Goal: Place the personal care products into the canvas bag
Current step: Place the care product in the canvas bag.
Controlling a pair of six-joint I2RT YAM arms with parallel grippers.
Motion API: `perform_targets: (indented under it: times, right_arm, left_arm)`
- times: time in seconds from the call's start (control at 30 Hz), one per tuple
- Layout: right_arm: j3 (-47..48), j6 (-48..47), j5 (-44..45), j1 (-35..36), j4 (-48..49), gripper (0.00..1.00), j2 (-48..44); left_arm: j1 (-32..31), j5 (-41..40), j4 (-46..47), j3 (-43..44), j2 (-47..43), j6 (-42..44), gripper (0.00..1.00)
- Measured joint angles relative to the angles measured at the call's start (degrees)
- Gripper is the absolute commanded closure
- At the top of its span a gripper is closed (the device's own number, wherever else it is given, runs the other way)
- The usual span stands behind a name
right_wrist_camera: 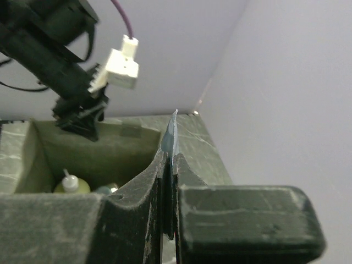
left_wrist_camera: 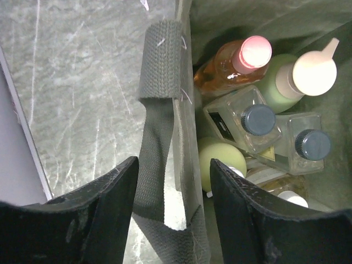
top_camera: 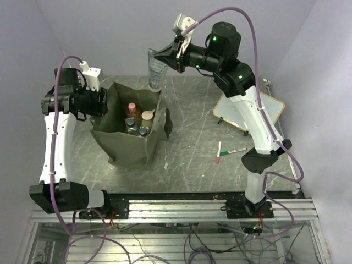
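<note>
Right gripper (right_wrist_camera: 171, 162): pinched shut on flat edge of clear crinkled tube (top_camera: 157, 70); cap not discernible.
Left gripper (left_wrist_camera: 173, 168): jaws apart, astride strap of olive-green canvas bag (top_camera: 129, 149).

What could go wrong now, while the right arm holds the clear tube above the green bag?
The right fingers pinch only the thin flat end of the clear tube, so it might slip early and land outside the canvas bag.
The bottles crowd the bag, so the tube could rest on their caps and tip out.
The left fingers straddle the strap without clamping it; the wall may sag.
</note>
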Motion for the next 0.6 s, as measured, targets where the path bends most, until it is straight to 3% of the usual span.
perform_targets:
  times: [0.2, 0.4, 0.6]
  right_arm:
    - [0.2, 2.7, -2.0, 4.1, 3.5, 1.00, 1.9]
    - [-0.8, 4.7, -3.5, 6.6, 6.1, 1.00, 4.8]
    - [-3.2, 6.0, -6.3, 7.5, 9.2, 1.00, 6.8]
  left_arm:
    - [0.0, -0.6, 0.0, -2.4, -0.6, -2.1, 0.60]
    - [0.0, 0.0, 0.2, -2.6, -2.0, -3.0, 0.91]
    - [0.0, 3.3, -0.1, -2.8, -3.1, -1.7, 0.93]
